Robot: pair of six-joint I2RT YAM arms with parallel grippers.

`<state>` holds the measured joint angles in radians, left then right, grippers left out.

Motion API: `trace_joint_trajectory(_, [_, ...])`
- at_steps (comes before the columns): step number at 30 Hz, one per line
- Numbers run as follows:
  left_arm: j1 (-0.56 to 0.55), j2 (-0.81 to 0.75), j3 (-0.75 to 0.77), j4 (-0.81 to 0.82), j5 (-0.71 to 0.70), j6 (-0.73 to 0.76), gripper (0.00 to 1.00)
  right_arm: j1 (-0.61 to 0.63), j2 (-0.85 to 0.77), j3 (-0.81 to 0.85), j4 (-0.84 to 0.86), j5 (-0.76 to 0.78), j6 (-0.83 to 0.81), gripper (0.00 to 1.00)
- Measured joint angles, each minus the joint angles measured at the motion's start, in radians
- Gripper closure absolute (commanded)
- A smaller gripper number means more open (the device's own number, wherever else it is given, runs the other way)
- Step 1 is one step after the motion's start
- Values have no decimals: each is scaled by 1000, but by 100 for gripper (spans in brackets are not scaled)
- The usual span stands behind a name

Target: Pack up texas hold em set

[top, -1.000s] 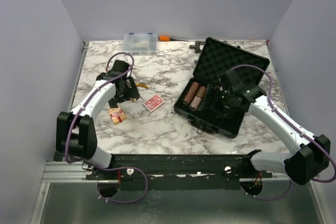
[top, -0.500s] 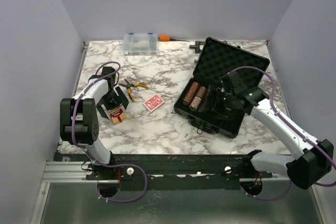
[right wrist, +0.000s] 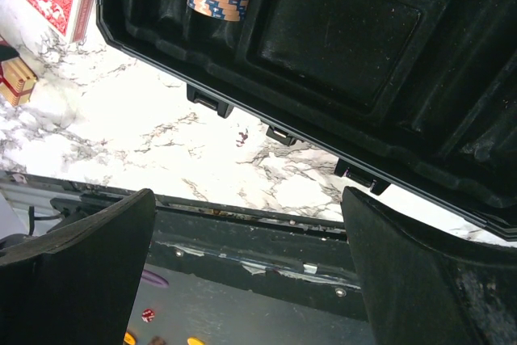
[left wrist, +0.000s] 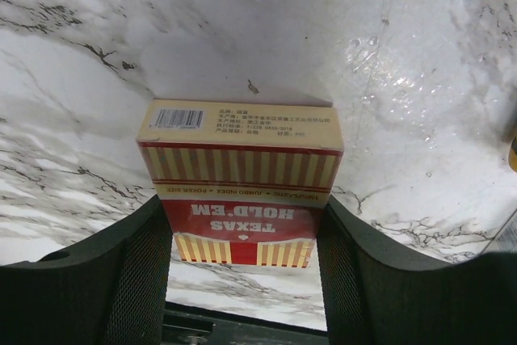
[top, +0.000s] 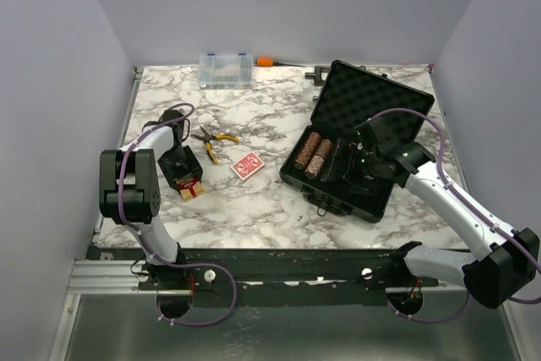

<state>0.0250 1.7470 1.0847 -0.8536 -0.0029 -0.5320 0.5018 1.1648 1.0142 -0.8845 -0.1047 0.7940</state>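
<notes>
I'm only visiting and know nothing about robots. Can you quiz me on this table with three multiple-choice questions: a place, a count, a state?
1. Where does the red deck lie? A) on the floor B) on the table between pliers and case C) inside the case
2. How many chip rolls sit in the case? A) two B) five C) none
3. The lid is: A) latched shut B) removed C) open
Answers: B, it lies on marble between them; A, two rolls lie side by side; C, it leans back, foam showing.

Open black case (top: 373,95) holds two chip rolls (top: 313,154); boxed deck (left wrist: 242,191) lies outside.
</notes>
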Motion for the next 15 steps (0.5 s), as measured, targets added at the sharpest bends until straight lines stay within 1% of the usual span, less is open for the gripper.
trace_joint_trajectory(3, [-2,-1,0,-1,3,13,81,0,0,0,0,0,0,0])
trace_joint_trajectory(5, [-6,-2,0,0,3,21,89,0,0,0,0,0,0,0])
trace_joint_trajectory(8, [-14,-11,0,10,6,33,93,0,0,0,0,0,1,0])
trace_joint_trajectory(10, [-19,-21,-1,19,8,40,99,0,0,0,0,0,2,0])
trace_joint_trajectory(11, [-19,-29,-2,23,10,44,100,0,0,0,0,0,2,0])
trace_joint_trajectory(15, [-32,-92,-21,36,10,64,100,0,0,0,0,0,2,0])
